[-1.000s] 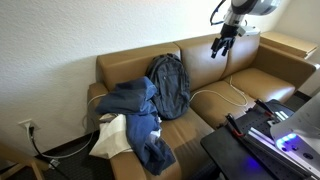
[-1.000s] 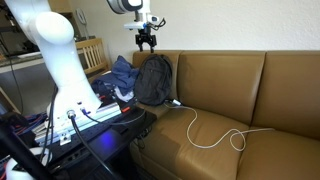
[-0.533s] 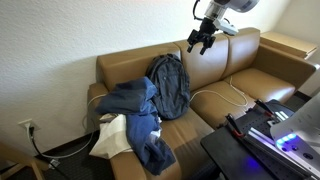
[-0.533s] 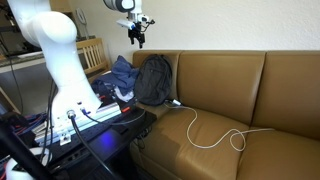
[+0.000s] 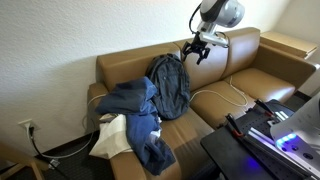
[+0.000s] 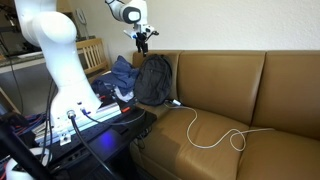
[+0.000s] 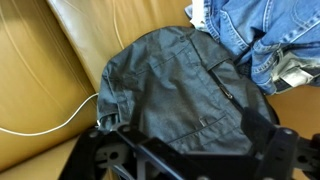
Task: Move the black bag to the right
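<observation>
Below end effector (image 5: 196, 50), black bag (image 5: 169, 85)

In an exterior view the camera looks down from afar over the whole couch (image 5: 250, 85); in an exterior view set lower, it faces the backrest (image 6: 230, 75). The wrist view looks closely down on the black bag (image 7: 175, 90), shared by all three.

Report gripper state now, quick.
Gripper: open, holding nothing, hovering above the black fabric backpack on the brown leather sofa.
</observation>
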Robot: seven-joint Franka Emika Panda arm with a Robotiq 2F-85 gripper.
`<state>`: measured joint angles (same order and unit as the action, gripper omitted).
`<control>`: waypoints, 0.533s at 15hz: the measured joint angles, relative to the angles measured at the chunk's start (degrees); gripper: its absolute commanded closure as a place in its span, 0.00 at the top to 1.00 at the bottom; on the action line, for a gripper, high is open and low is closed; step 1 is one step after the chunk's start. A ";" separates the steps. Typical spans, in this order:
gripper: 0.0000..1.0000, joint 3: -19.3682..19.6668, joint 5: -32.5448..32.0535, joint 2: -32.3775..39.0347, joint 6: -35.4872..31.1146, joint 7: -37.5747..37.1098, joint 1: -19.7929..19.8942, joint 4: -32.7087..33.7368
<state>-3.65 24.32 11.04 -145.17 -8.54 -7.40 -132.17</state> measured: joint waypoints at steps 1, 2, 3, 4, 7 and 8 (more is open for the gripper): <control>1.00 -0.50 1.09 3.35 -1.79 -2.56 -0.05 1.77; 1.00 -1.09 2.15 6.46 -3.43 -5.34 -0.21 3.80; 1.00 -1.71 3.07 9.07 -4.63 -8.11 -0.32 5.96; 1.00 -2.21 3.80 11.29 -5.61 -11.15 -0.51 8.27; 1.00 -2.54 4.11 13.52 -5.89 -14.91 -0.94 11.53; 1.00 -2.54 4.11 13.48 -5.89 -14.90 -0.92 11.38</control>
<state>-6.19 28.43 24.52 -151.06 -23.44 -8.33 -120.79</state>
